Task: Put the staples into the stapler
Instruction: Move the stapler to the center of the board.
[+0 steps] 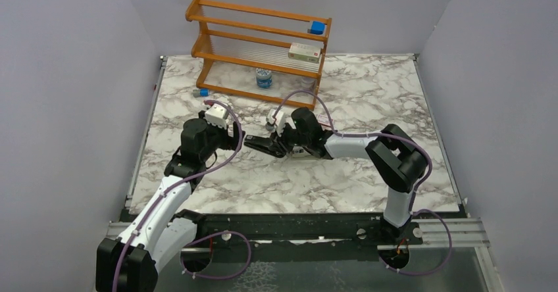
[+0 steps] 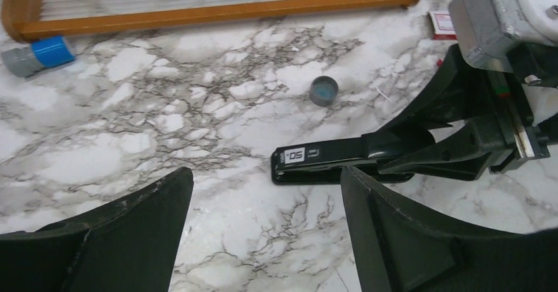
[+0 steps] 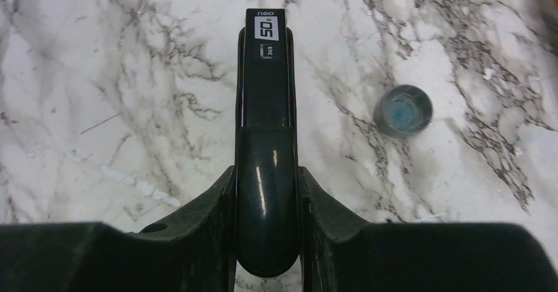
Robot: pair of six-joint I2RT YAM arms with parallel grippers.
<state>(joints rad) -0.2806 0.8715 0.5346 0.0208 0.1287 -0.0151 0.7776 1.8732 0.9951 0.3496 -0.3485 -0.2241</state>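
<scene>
Fingers (image 3: 209, 214) of the right gripper (image 3: 266, 173) clamp the closed slim black hand stapler (image 3: 265, 111); left gripper (image 2: 264, 177) gapes; staples unseen, loading not yet begun.

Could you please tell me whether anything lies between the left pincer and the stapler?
Nothing visible: only bare marble separates the open left pincer from the labelled tip of the stapler. The right pincer holds its other end.
</scene>
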